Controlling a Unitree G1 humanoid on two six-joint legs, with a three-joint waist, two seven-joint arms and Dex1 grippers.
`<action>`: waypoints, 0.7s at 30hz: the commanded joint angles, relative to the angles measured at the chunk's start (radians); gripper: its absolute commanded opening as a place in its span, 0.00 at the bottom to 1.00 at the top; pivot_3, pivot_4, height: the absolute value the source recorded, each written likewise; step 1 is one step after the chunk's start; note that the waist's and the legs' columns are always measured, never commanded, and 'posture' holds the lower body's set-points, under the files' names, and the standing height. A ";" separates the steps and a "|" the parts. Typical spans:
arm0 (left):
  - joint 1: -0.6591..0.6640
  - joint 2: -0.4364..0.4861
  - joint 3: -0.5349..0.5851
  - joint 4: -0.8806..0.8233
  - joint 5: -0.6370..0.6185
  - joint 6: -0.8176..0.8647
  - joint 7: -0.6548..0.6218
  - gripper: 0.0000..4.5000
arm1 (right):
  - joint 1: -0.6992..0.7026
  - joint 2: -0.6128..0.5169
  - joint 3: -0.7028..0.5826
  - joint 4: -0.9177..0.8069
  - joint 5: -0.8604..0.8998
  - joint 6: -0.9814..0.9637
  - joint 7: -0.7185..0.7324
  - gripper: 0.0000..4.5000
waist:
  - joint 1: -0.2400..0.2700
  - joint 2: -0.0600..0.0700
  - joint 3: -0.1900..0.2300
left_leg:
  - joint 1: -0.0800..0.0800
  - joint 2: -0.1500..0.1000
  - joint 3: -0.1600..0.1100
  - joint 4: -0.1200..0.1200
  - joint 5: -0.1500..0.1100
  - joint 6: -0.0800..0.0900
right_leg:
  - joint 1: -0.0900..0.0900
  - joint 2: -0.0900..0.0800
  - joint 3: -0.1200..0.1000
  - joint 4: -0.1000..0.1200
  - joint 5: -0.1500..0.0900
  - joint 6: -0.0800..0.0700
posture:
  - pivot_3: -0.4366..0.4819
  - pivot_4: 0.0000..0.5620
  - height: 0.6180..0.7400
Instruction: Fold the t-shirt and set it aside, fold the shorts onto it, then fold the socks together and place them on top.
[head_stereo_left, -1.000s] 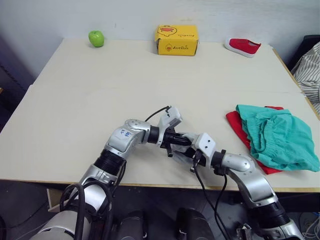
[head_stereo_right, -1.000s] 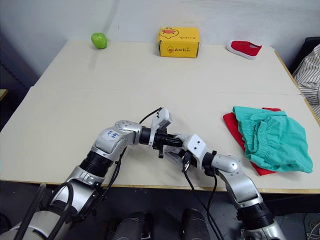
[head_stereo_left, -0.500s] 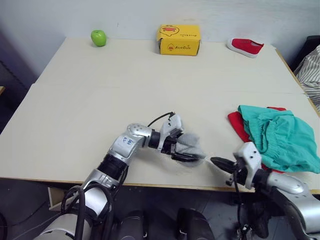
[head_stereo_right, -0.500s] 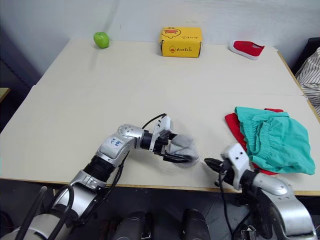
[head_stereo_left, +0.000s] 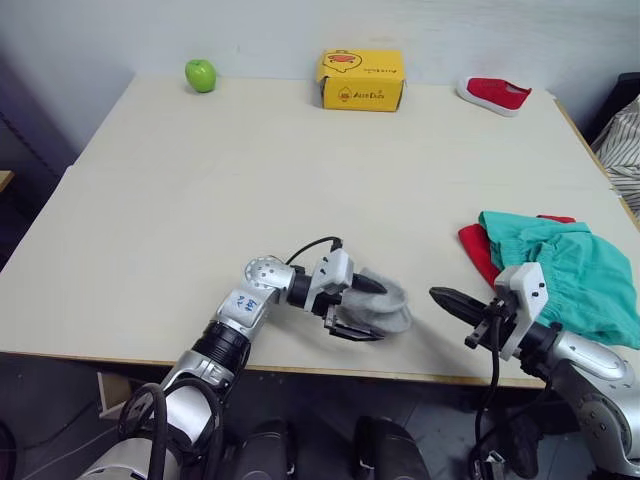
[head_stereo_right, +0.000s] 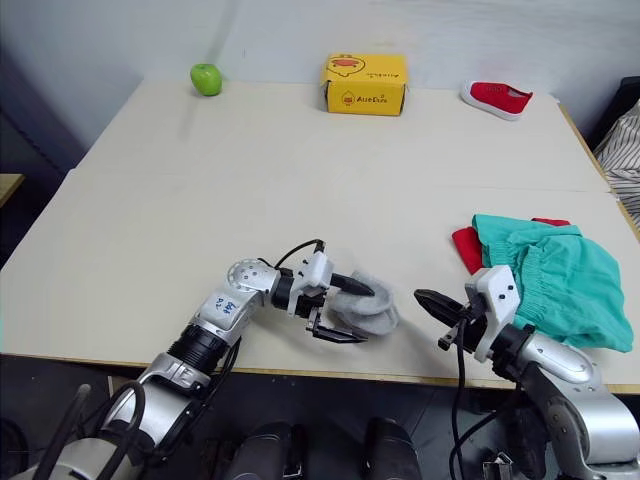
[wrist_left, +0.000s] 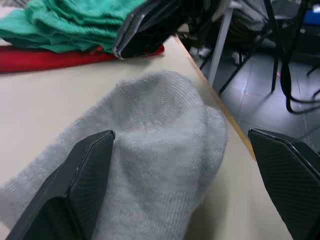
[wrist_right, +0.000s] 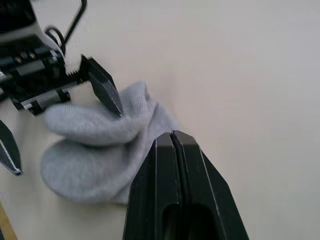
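Observation:
The grey socks (head_stereo_left: 388, 300) lie bunched together near the table's front edge. My left gripper (head_stereo_left: 374, 310) stands open around them, one finger (wrist_left: 85, 175) against the bundle and the other finger (wrist_left: 290, 170) clear of it. My right gripper (head_stereo_left: 442, 297) is shut and empty, a short way to the right of the socks, pointing at them. In the right wrist view its closed fingertips (wrist_right: 172, 136) sit just off the socks (wrist_right: 95, 150). The teal shorts (head_stereo_left: 570, 275) lie on the red t-shirt (head_stereo_left: 474, 245) at the right edge.
A green apple (head_stereo_left: 200, 74), a yellow box (head_stereo_left: 363, 79) and a small red shoe (head_stereo_left: 497, 94) stand along the far edge of the table (head_stereo_left: 250, 180). Striped cloth (head_stereo_left: 625, 140) hangs beyond the right side.
My left gripper has opened and let go of the socks, which now rest on the table. My right arm has pulled back to the right, away from the socks, staying shut.

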 joint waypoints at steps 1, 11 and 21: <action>0.023 0.004 0.062 -0.065 -0.084 0.054 -0.031 0.95 | -0.037 0.014 -0.020 -0.061 0.083 0.008 -0.027 0.00 | -0.003 0.000 0.000 | 0.000 0.000 0.000 0.000 0.000 0.000 | 0.000 0.000 0.000 0.001 0.000 0.000 | 0.48 0.27 1.00; -0.013 0.000 0.202 -0.020 -0.146 0.127 0.045 0.72 | -0.149 0.035 0.101 -0.033 0.091 0.007 -0.056 0.00 | -0.001 0.000 0.000 | 0.000 0.000 0.000 0.000 0.000 0.000 | 0.000 0.000 0.000 0.003 0.000 0.000 | 0.48 0.27 1.00; 0.040 -0.023 0.020 0.015 0.092 -0.041 0.099 0.02 | -0.145 0.046 0.351 0.127 -0.222 -0.184 -0.065 0.00 | 0.000 0.000 0.000 | -0.001 -0.001 0.001 0.000 0.000 0.001 | 0.000 0.000 0.000 0.003 0.000 0.000 | 0.48 0.27 1.00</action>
